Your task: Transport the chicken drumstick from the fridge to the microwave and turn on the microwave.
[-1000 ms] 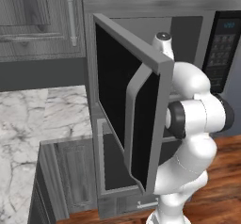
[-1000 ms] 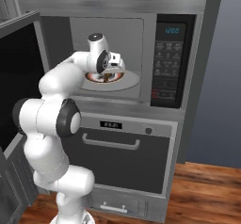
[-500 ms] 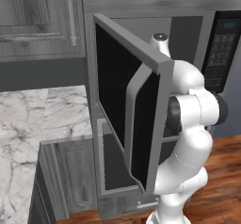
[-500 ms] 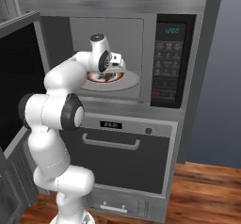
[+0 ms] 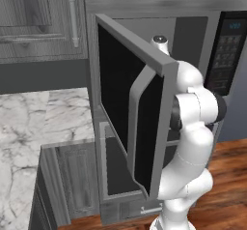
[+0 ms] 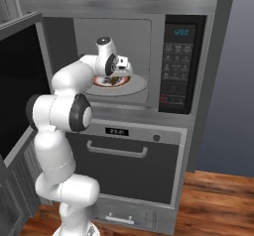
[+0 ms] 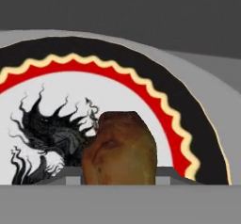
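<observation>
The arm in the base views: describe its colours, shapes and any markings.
Glossy white rounded arm of bulbous segments, with dark grey disc caps at its joints. The white hand ends in a small two-finger gripper. No cables or markings are visible.

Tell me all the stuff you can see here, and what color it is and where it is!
Microwave: one, grey frame, built in under the upper cabinets.
Microwave door: one, black glass with grey frame, swung open to the left.
Keypad panel: one, black, right of the microwave opening.
Plate: one, white with black and red rim, inside the microwave.
Chicken drumstick: one, golden-brown, over the plate between the fingertips.
Oven: one, dark grey, below the microwave.
Counter: one, white marble, left side.
Floor: brown wood.
Gripper: one, white, reaching inside the microwave, closed on the drumstick.
</observation>
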